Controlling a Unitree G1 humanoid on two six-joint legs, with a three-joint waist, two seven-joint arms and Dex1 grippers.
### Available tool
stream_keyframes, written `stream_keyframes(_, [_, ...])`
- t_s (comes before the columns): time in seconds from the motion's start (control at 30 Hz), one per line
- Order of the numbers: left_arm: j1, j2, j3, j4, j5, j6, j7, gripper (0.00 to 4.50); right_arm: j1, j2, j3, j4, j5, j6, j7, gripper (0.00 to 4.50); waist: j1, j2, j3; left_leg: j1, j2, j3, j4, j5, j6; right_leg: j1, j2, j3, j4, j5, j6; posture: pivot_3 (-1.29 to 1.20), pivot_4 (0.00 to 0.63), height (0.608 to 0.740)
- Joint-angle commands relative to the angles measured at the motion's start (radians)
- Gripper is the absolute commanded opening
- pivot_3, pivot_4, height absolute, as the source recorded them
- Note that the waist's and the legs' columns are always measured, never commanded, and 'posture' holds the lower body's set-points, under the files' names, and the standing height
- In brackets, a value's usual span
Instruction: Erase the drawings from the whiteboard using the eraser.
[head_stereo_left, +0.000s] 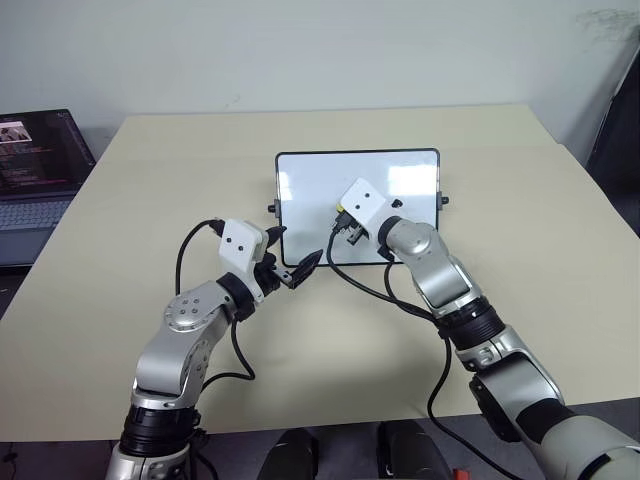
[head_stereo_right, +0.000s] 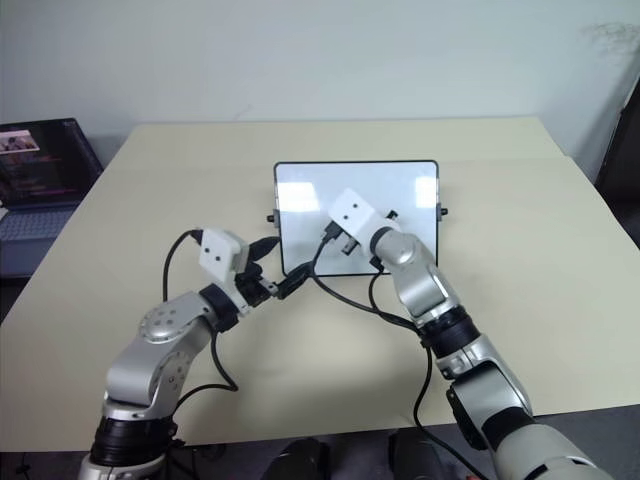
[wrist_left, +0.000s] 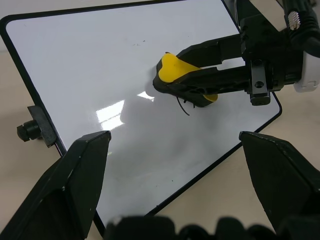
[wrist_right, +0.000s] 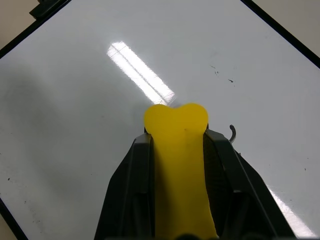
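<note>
The whiteboard (head_stereo_left: 310, 190) stands tilted on the table, mid-scene. My right gripper (head_stereo_left: 341, 222) is shut on the yellow eraser (wrist_right: 176, 120), whose tip presses against the board's white face. The eraser (wrist_left: 172, 69) also appears between the right gripper's black fingers (wrist_left: 220, 82) in the left wrist view. Of the drawings, a small curved black stroke (wrist_right: 232, 131) lies just beside the eraser's tip, with a few faint specks (wrist_right: 215, 69) farther off. My left gripper (head_stereo_left: 295, 250) is open and holds nothing, at the board's lower left corner.
An open laptop (head_stereo_left: 35, 170) sits at the table's far left edge. The beige table (head_stereo_left: 150, 200) extends around the board on all sides. Black cables (head_stereo_left: 360, 285) loop from both wrists over the tabletop in front of the board.
</note>
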Motion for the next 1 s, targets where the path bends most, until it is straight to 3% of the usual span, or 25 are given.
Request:
stream_keyframes(0.03, [-0.016, 0.005, 0.006, -0.039, -0.013, -0.009, -0.006, 4.50, -0.032, 0.000, -0.071, -0.050, 0.014, 0.006, -0.036, 0.98, 0.001, 0.000, 0.000, 0.000, 0.000, 0.000, 0.000, 0.000, 0.000, 0.000, 0.000, 0.000, 0.000, 0.000, 0.000, 0.00, 0.150, 0.740])
stream_keyframes(0.37, [-0.031, -0.007, -0.006, -0.019, -0.010, -0.015, -0.011, 4.50, -0.113, -0.002, -0.150, 0.021, 0.011, -0.051, -0.116, 0.98, 0.000, 0.000, 0.000, -0.001, 0.000, 0.000, -0.001, 0.000, 0.000, -0.001, 0.000, 0.000, -0.001, 0.000, 0.000, 0.00, 0.150, 0.740])
stream_keyframes(0.63, [-0.024, -0.001, 0.006, -0.029, -0.010, -0.008, -0.009, 4.50, -0.123, -0.035, -0.075, 0.113, -0.038, -0.050, -0.081, 0.98, -0.001, 0.000, 0.000, -0.001, 0.000, 0.001, -0.001, 0.000, 0.000, -0.001, 0.000, 0.000, -0.001, 0.000, 0.000, 0.00, 0.150, 0.740])
stream_keyframes(1.0, [-0.007, 0.002, 0.014, -0.053, -0.014, 0.006, 0.005, 4.50, -0.067, -0.038, -0.009, 0.060, -0.063, -0.006, -0.004, 0.98, -0.004, 0.000, 0.000, 0.001, 0.000, 0.000, 0.000, 0.000, 0.000, 0.001, 0.000, 0.000, 0.000, 0.000, 0.000, 0.00, 0.150, 0.740])
